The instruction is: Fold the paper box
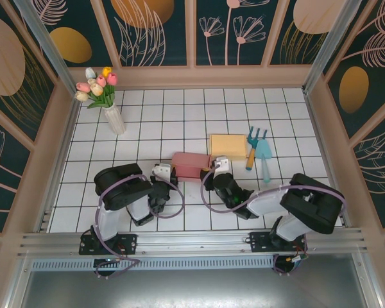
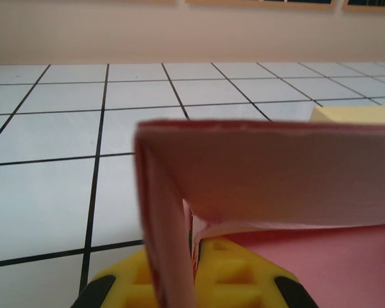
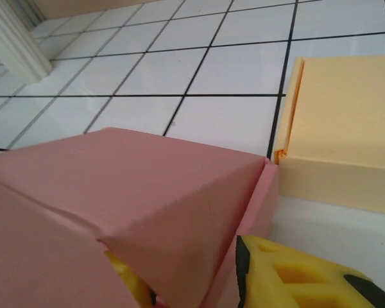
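Note:
The pink paper box (image 1: 191,165) lies at the table's middle, between both grippers. My left gripper (image 1: 169,172) is at its left end. In the left wrist view its yellow fingers (image 2: 244,276) are shut on the box's upright left wall (image 2: 163,231), and a long pink panel (image 2: 276,173) runs off to the right. My right gripper (image 1: 213,168) is at the box's right end. In the right wrist view the jaws stand apart on either side of the box's right wall (image 3: 260,199). One yellow finger (image 3: 295,276) is outside it; the other is under the folded top (image 3: 135,186).
A yellow box (image 1: 228,146) lies just behind and right of the pink one, close to its corner (image 3: 340,128). A blue garden fork and trowel (image 1: 263,151) lie right of that. A white vase of tulips (image 1: 114,119) stands at the back left.

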